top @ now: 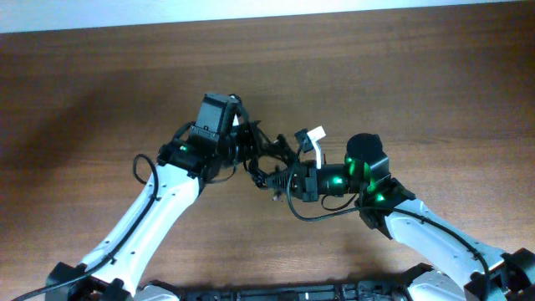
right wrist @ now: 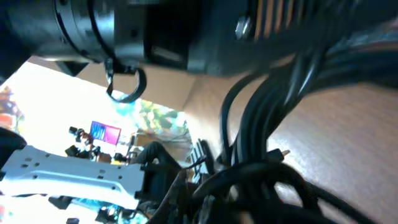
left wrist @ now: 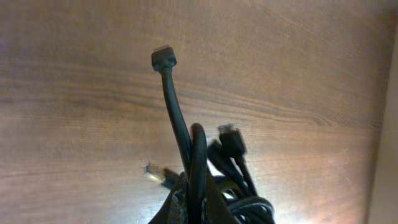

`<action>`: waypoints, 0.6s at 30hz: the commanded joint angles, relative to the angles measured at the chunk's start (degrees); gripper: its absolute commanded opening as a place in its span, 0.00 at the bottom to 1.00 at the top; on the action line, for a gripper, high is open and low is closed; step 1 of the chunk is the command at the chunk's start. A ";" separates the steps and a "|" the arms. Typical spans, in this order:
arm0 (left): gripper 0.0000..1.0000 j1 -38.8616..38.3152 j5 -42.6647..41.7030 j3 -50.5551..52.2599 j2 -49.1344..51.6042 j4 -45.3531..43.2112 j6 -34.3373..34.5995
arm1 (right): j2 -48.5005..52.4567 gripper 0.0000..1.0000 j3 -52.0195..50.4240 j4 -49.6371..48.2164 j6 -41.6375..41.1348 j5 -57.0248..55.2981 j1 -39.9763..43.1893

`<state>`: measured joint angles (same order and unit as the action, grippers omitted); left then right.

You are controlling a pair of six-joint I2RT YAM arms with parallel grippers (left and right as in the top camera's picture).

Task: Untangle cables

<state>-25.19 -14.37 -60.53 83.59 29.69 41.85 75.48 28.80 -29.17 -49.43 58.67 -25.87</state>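
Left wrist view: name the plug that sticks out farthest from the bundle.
The top plug, reaching well clear of the bunched cables. The black plug and the metal-tipped plug sit close in by the bunch.

Two robot arms are seen from overhead, one left arm (top: 159,209) and one right arm (top: 435,234). Each arm is ended by one gripper, so two are counted: the left gripper (top: 244,144) and the right gripper (top: 280,177). One wooden table (top: 84,84) is shown. One tangle of black cables (top: 266,159) is seen; its separate cords cannot be counted. Three connector plugs are counted in the left wrist view: a first black plug (left wrist: 163,60), a second black plug (left wrist: 231,135) and one metal-tipped plug (left wrist: 153,172). One white camera bracket is seen overhead on the right gripper.
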 commanded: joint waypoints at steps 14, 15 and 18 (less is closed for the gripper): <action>0.00 4.07 -10.05 0.44 -0.24 -8.68 -26.34 | -1.20 0.04 1.42 16.50 10.21 -15.82 0.46; 0.00 3.54 -10.08 0.44 -0.24 -6.40 -26.32 | -1.20 0.04 1.42 8.15 9.97 -9.49 0.44; 0.00 1.77 -9.79 0.48 -0.13 -4.57 -22.80 | -1.20 0.04 1.42 -4.26 6.10 -3.74 0.33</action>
<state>-21.74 -22.39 -59.90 83.90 24.40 17.56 74.87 29.30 -27.31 -40.71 48.21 -25.50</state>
